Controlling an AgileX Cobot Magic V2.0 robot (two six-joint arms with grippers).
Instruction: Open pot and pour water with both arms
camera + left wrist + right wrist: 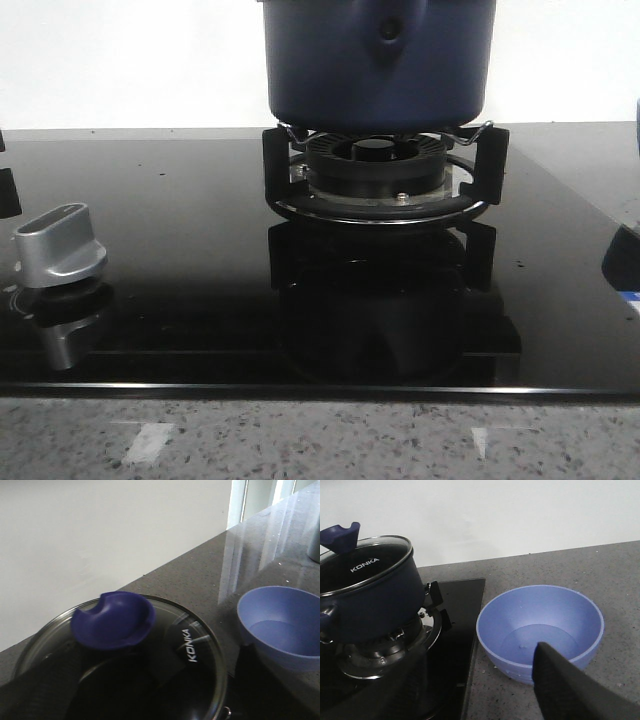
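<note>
The pot [378, 62] (top cropped in front view) sits lidded on its burner [375, 170].

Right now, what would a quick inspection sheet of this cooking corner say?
Surface: black glass hob set in grey speckled counter.
Job's things: navy pot sits on the burner stand; glass lid with blue knob is on; blue bowl stands beside the hob.
Clutter: silver stove dial.
Grippers: left gripper is over the lid, right finger is near the bowl; open or shut unclear.
Cables: nothing seen.
Surroundings: white wall.
</note>
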